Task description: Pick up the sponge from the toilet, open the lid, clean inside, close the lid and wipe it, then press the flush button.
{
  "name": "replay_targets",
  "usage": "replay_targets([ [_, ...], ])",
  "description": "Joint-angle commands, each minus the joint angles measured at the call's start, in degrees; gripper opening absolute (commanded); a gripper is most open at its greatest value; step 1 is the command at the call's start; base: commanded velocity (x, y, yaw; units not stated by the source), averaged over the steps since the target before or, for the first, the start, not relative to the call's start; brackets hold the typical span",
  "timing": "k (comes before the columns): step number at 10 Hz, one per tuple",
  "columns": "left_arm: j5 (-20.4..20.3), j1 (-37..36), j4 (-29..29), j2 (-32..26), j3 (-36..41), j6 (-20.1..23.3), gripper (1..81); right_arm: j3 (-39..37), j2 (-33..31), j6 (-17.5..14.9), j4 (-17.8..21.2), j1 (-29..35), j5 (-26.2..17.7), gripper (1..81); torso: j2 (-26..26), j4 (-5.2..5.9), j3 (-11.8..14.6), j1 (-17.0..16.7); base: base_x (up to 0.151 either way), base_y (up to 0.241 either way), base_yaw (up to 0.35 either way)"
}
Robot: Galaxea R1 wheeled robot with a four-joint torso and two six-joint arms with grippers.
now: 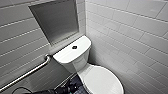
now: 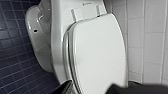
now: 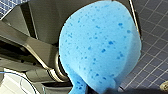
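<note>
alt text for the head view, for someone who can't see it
A white glossy ceramic toilet stands in a corner of white-tiled walls, its smooth white oval lid closed and a small dark round flush button in the tank top. A grey recessed niche sits above it, a metal grab bar beside it.

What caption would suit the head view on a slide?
White toilet, lid closed, dark flush button atop its tank, steel grab bar on the tiled wall.

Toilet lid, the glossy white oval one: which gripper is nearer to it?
Left. The left gripper hovers close beside the left edge of the glossy white oval lid; the right gripper holds the bright blue sponge above dark blue floor tiles.
</note>
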Motion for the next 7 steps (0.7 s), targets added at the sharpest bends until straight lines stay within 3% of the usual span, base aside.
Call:
replay_targets([
  [1, 4.46, 10.26, 15.48, -5.32, 2.62, 0.57, 81.1, -1.49, 0.3, -0.06, -0.61, -1.23, -5.32, 1.0, 0.0, 0.0, 0.0, 0.0, 0.0, 0.0, 0.0],
  [5, 4.46, 28.74, 29.93, -5.07, -2.93, 0.75, 81.1, -8.44, 4.88, -0.15, -1.14, -1.5, -7.08, 1.0, 0.0, 0.0, 0.02, 0.0, 0.0, 0.0, 0.0],
  [7, 3.85, 35.78, 40.34, -3.24, -3.02, 1.19, 81.1, -8.22, 6.11, -0.76, -1.23, -2.55, -7.52, 1.0, 0.0, 0.0, 0.02, 0.0, 0.0, 0.0, 0.0],
])
